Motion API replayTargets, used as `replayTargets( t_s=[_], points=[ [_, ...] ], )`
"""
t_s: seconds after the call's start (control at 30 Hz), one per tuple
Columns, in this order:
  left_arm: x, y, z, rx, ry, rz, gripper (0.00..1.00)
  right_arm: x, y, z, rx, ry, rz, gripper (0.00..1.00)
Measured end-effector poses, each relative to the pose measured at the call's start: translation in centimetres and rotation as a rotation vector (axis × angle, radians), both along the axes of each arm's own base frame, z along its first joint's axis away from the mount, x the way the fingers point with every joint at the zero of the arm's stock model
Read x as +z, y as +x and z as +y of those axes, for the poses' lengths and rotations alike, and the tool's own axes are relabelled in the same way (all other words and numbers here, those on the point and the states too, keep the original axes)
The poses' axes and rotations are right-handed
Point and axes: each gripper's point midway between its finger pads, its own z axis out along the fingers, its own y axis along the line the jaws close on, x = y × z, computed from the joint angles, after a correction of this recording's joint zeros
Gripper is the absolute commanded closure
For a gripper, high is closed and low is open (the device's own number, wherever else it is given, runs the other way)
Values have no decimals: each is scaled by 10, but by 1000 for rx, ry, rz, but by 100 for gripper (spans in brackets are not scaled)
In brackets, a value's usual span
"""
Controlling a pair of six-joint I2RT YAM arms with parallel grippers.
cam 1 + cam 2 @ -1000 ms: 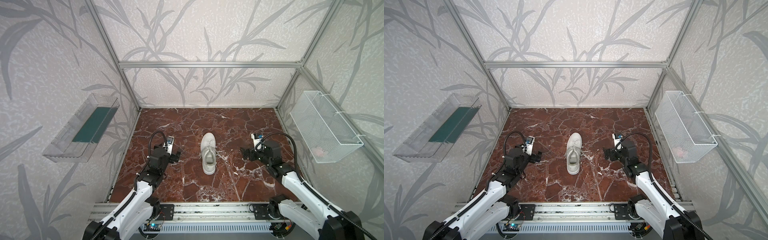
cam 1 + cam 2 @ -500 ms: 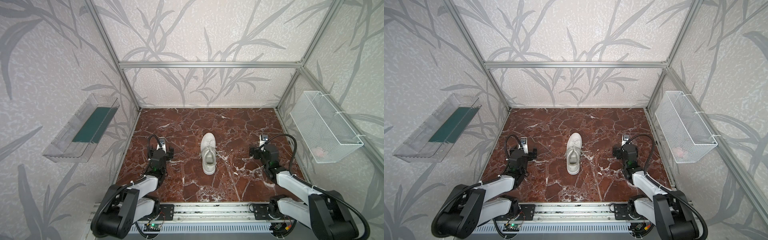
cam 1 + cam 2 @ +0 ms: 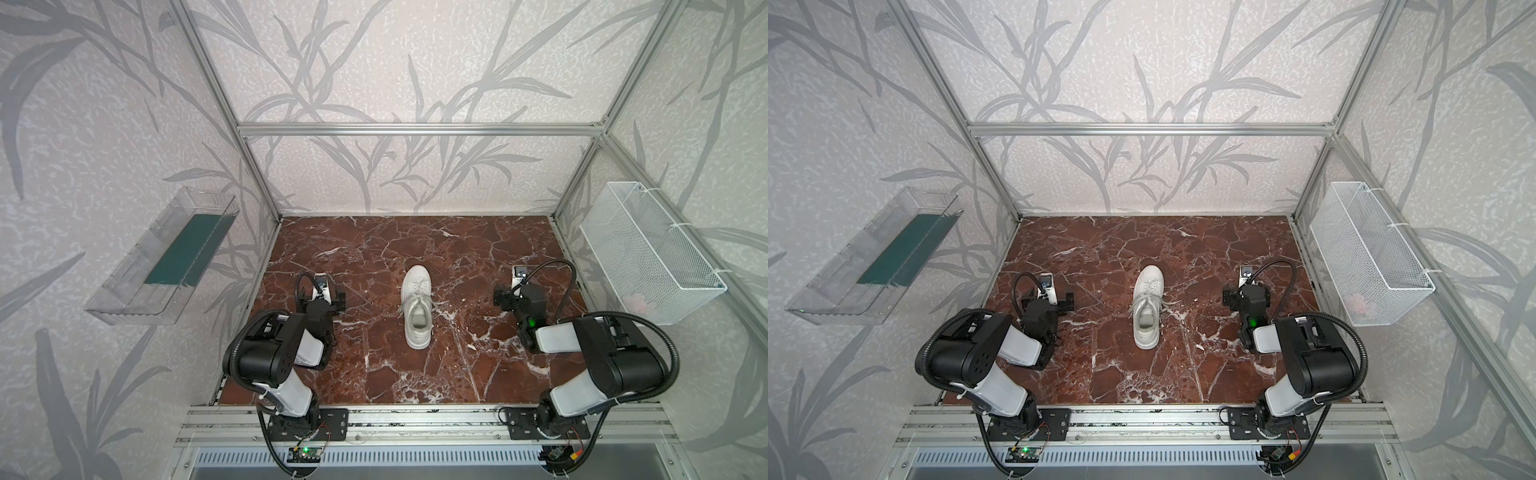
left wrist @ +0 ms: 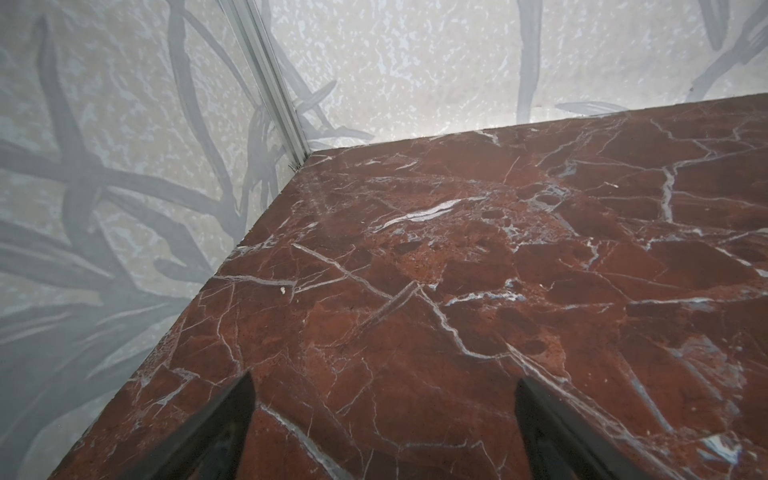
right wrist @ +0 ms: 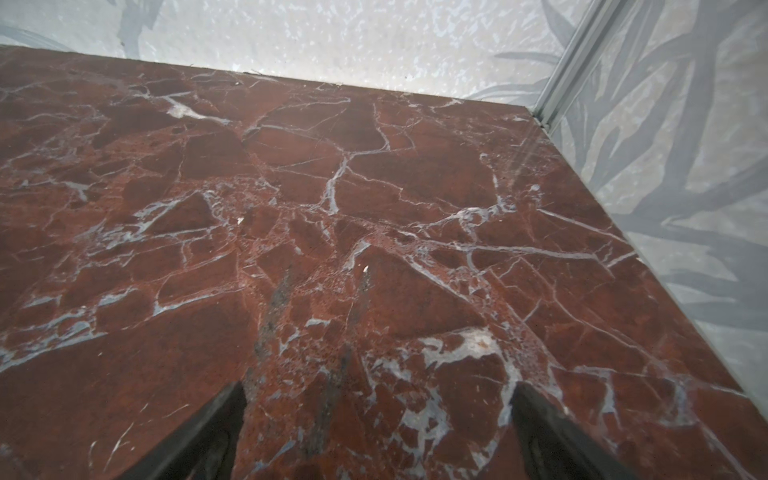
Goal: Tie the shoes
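A white sneaker (image 3: 417, 309) (image 3: 1147, 309) lies in the middle of the red marble top, toe pointing to the back wall. Its off-white laces (image 3: 432, 305) cross the tongue and spill a little to both sides. My left gripper (image 3: 324, 298) (image 3: 1049, 301) rests low to the left of the shoe, well apart from it. My right gripper (image 3: 517, 297) (image 3: 1241, 297) sits the same way on the shoe's right. In the wrist views the left gripper (image 4: 384, 384) and the right gripper (image 5: 379, 388) are open over bare marble. The shoe is out of both wrist views.
A clear plastic tray (image 3: 162, 257) hangs on the left wall and a white wire basket (image 3: 648, 253) on the right wall. Aluminium posts (image 4: 274, 87) stand in the back corners. The arms' rail (image 3: 415, 419) runs along the front edge.
Both arms have folded back toward the front rail, their elbows now raised. Both grippers slid outward, away from the shoe, and stayed open. The shoe has not moved.
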Motion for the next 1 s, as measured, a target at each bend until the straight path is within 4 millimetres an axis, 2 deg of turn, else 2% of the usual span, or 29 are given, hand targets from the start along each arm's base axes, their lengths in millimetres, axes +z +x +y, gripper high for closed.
replayTargets(
  t_s=[0.17,0.27,1.0],
  points=[
    [11,14,9,65,-22,-23,1,13,10,4,20,13,-36,1],
    [17,19,16,97,-34,-31,1,15,10,4,25,16,-42,1],
    [4,16,21,123,-40,25,1,12,10,6,35,16,-18,1]
  ],
)
